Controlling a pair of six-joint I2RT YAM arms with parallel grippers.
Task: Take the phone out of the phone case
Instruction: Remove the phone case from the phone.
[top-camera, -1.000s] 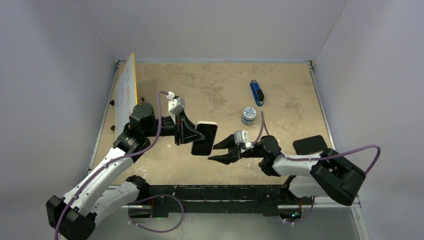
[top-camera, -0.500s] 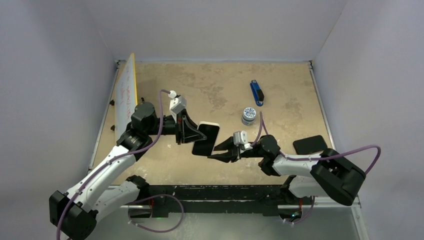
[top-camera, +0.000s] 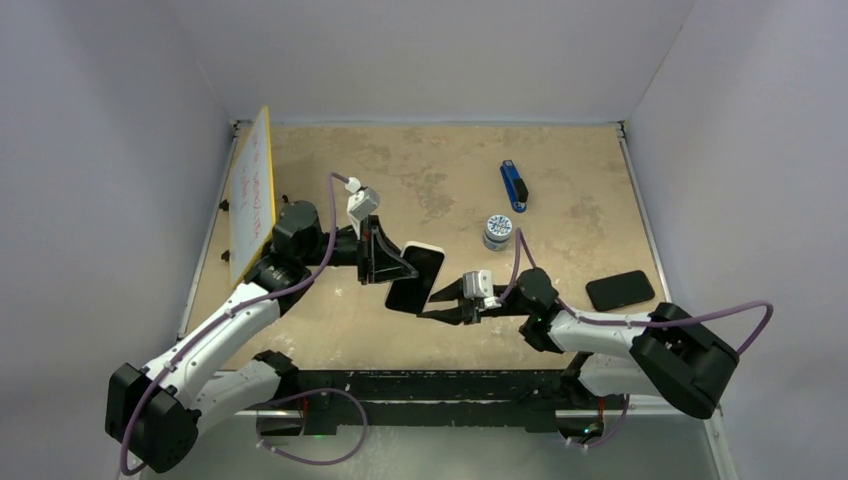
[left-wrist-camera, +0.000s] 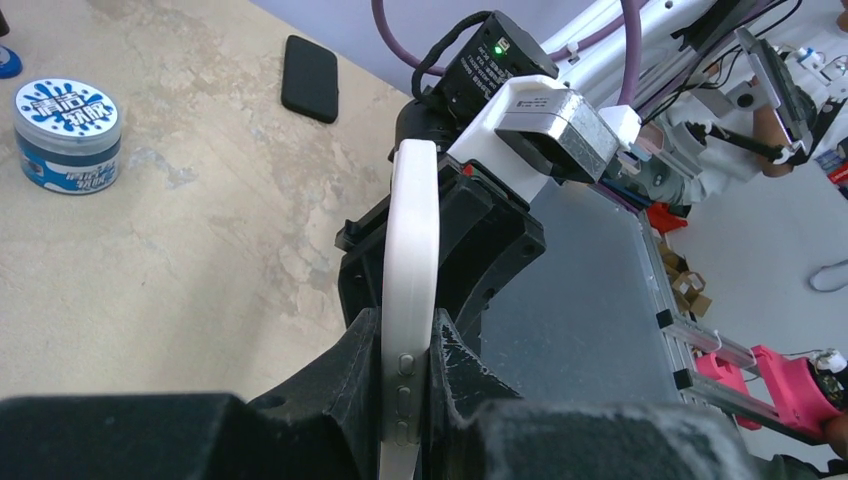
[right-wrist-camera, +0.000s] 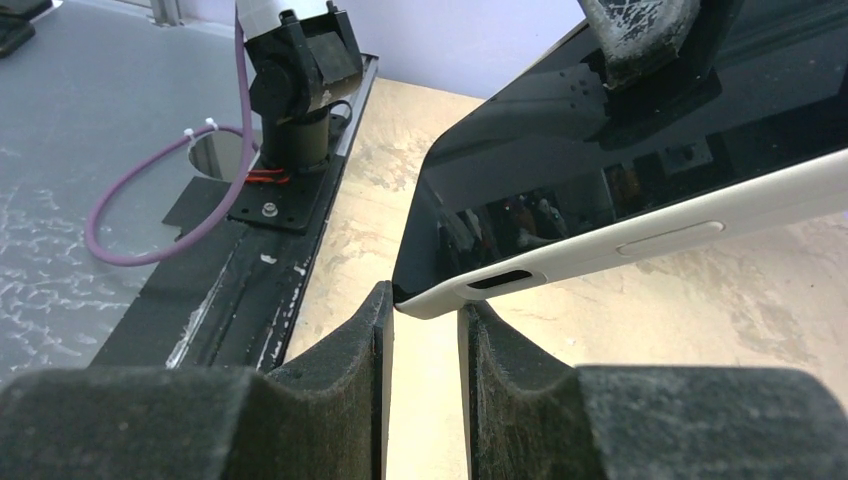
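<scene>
A black-screened phone (top-camera: 414, 280) in a white phone case (top-camera: 425, 247) hangs above the table. My left gripper (top-camera: 392, 268) is shut on its left long edge. In the left wrist view the case's white side (left-wrist-camera: 412, 250) with its buttons is pinched in the left gripper (left-wrist-camera: 405, 370). My right gripper (top-camera: 428, 305) has come in from the right at the lower end. The right wrist view shows the screen (right-wrist-camera: 620, 150) and the case rim (right-wrist-camera: 640, 245), and the right gripper (right-wrist-camera: 425, 310) has its two fingertips closed against the bottom corner.
A second black phone (top-camera: 620, 290) lies flat at the right, by the right arm. A blue-and-white tin (top-camera: 498, 231) and a blue tool (top-camera: 514, 186) sit farther back. A whiteboard (top-camera: 252, 195) leans against the left wall.
The left arm carried the cased phone slightly right. The right gripper narrowed from partly open onto the phone's lower corner.
</scene>
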